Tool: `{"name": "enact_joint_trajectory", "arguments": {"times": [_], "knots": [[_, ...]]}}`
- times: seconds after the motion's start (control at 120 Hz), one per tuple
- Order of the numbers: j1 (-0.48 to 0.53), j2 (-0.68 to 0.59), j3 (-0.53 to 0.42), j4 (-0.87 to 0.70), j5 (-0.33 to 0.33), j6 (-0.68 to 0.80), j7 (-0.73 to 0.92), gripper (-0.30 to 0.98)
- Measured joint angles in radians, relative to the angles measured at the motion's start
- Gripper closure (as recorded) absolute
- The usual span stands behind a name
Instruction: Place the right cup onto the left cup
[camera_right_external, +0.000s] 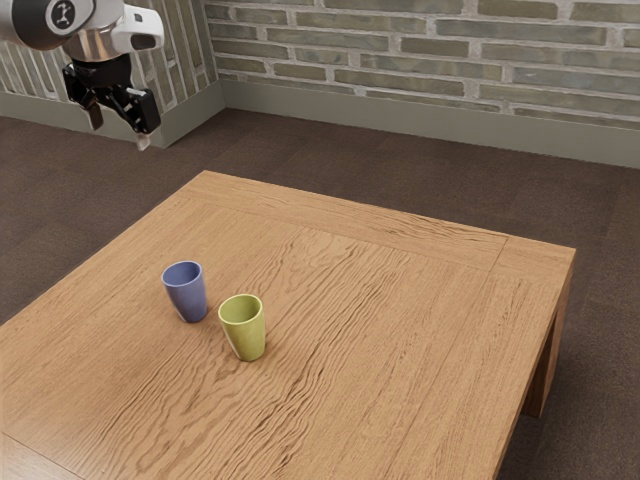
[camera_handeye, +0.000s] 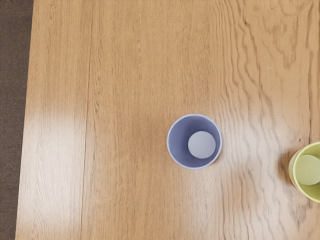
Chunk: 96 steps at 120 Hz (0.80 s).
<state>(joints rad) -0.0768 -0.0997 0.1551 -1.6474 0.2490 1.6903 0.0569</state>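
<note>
Your gripper is high up in the exterior view, toward the upper left, with its 2 fingers spread apart and their tips pointing downward. It is well apart from both cups. The light-coloured end of the arm is right above it.

You have 2 cups standing upright on the wooden table, mouths up. The blue cup is farther to the exterior view's left and closer to your gripper; the green cup stands near it, toward the exterior view's right and a little closer to that camera. There is a narrow strip of wood between the 2 cups, so they sit side by side, neither inside the other.

In the wrist view, you look down into the blue cup and see its pale round bottom. The green cup is partly cut off by that view's edge, with part of its bottom showing.

Around the table you can see the dark brown floor, and behind it a brick wall with a plain grey-green baseboard.
</note>
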Motion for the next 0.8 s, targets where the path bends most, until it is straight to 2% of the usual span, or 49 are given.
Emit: {"name": "enact_joint_trajectory", "arguments": {"times": [0.167,0.367,0.467,0.8], "knots": [[0.01,-0.003,-0.03,-0.011,0.0,0.004,-0.004,0.0],[-0.027,-0.002,-0.049,-0.053,-0.012,0.007,-0.006,0.0],[-0.028,0.018,-0.05,-0.14,-0.047,0.013,-0.013,0.0],[-0.031,0.112,-0.087,-0.289,-0.135,0.114,-0.04,0.0]]}}
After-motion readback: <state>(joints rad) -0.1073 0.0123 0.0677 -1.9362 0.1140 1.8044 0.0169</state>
